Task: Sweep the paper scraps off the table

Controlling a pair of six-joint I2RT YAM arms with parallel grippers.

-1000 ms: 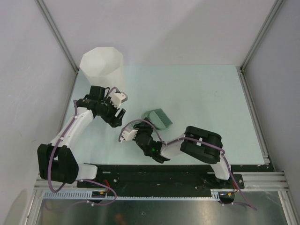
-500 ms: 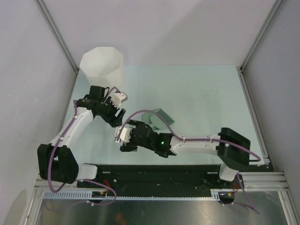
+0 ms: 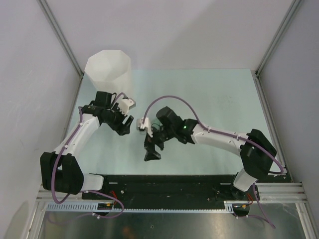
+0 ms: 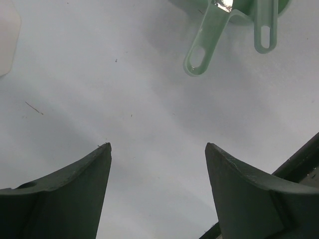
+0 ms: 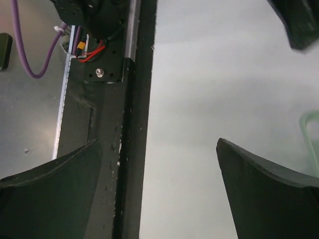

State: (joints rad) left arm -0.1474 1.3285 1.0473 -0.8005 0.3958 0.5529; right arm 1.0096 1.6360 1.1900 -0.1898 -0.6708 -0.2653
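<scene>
No paper scraps show in any view. The pale mint table (image 3: 214,94) lies under both arms. My left gripper (image 3: 128,125) is open and empty, low over bare table just in front of the white bin; its wrist view (image 4: 157,145) shows nothing between the jaws. My right gripper (image 3: 151,149) is open and empty at centre-left, pointing toward the near edge. In its wrist view (image 5: 159,141) the jaws straddle the table's front edge. Two mint-green tool handles (image 4: 204,42) lie just beyond the left gripper.
A tall white faceted bin (image 3: 108,69) stands at the back left corner. The black front rail (image 5: 134,124) with wiring runs along the near edge. A sliver of green (image 5: 310,134) shows at the right of the right wrist view. Grey walls close in the sides.
My right arm has stretched out and its wrist has swung up over the green tool, hiding it from above; the gripper now points at the near edge. The left arm has barely moved.
</scene>
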